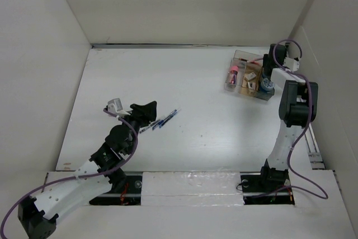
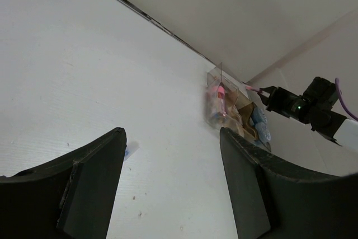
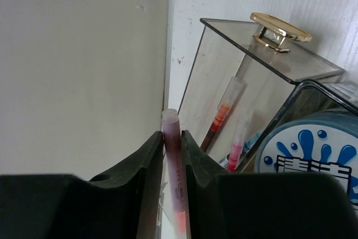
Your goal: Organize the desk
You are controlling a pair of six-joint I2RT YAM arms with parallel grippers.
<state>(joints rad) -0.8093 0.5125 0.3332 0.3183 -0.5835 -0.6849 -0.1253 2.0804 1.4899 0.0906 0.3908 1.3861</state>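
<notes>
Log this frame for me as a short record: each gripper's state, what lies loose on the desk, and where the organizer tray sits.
left gripper: open, empty, beside the blue pens
right gripper: shut on a pink pen, at the clear tray
loose items: blue pens on the desk, centre-left
clear tray: far right of desk, holds pens and a blue-lidded tub

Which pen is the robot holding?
The pink pen pinched in the right gripper, beside the clear tray. The blue pens lie loose on the desk; other pens sit inside the tray.
</notes>
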